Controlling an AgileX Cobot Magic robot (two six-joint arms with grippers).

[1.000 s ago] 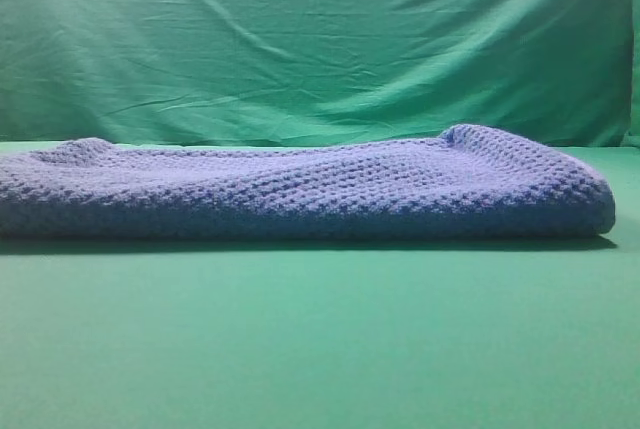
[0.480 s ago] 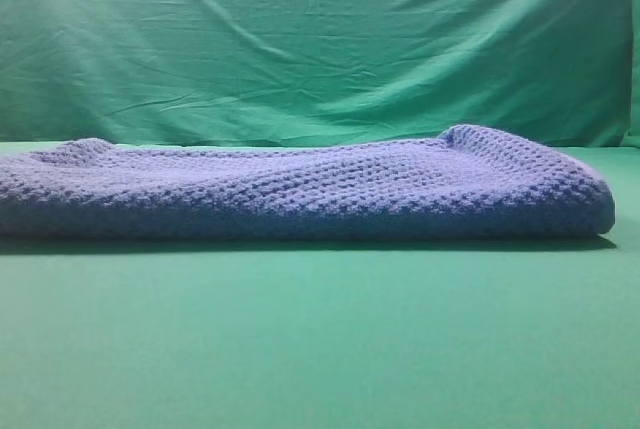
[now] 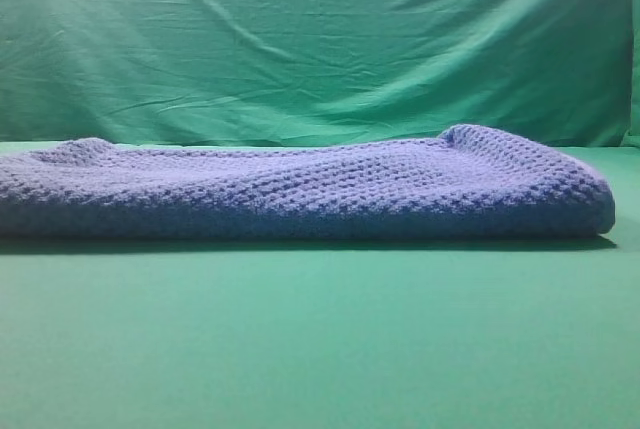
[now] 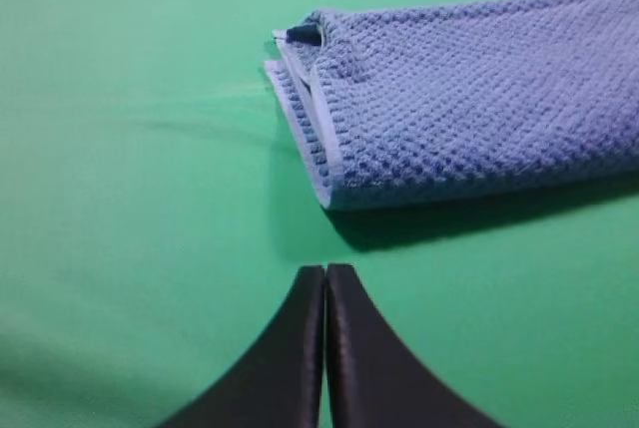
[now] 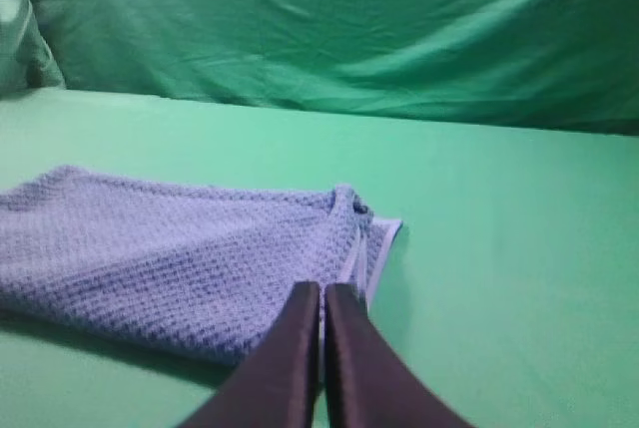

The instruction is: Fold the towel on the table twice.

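Observation:
The blue-grey waffle-weave towel (image 3: 300,189) lies folded in a long thick band across the green table (image 3: 320,349). Neither gripper appears in the exterior high view. Seen from the left wrist, the towel (image 4: 469,99) shows its layered hem end at upper centre, and my left gripper (image 4: 325,273) hovers just short of it with its black fingers pressed together, holding nothing. The right wrist view shows the towel (image 5: 170,258) from its other end, with my right gripper (image 5: 321,290) shut and empty right at the towel's near corner.
A wrinkled green backdrop curtain (image 3: 320,39) hangs behind the table. Bare green table cloth (image 4: 120,199) stretches to the left of the towel's hem end and in front of the towel (image 3: 320,329).

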